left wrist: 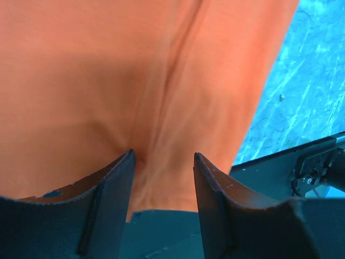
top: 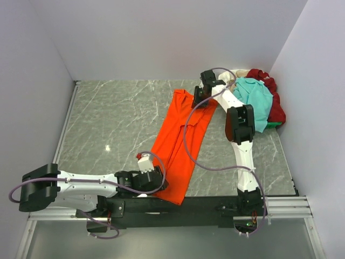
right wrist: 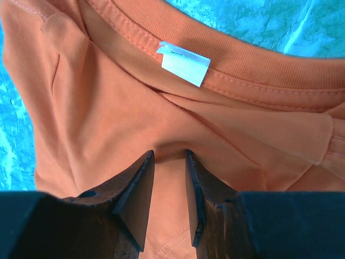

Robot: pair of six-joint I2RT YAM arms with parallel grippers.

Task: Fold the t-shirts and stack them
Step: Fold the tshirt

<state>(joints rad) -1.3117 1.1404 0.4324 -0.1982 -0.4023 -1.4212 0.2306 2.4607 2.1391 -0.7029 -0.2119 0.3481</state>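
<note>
The bright orange t-shirt lies as a long narrow strip running diagonally from the table's back middle to the front edge. My left gripper is at its near end beside the hem, and in the left wrist view the jaws are part open over orange cloth with creases running into them. My right gripper is at the far neck end. In the right wrist view the jaws are part open over the shirt just below the collar and the white neck label.
A pile of other shirts sits in the back right corner: teal, dark red and cream. The grey marble table is walled at the back and both sides. The black base rail runs along the front edge.
</note>
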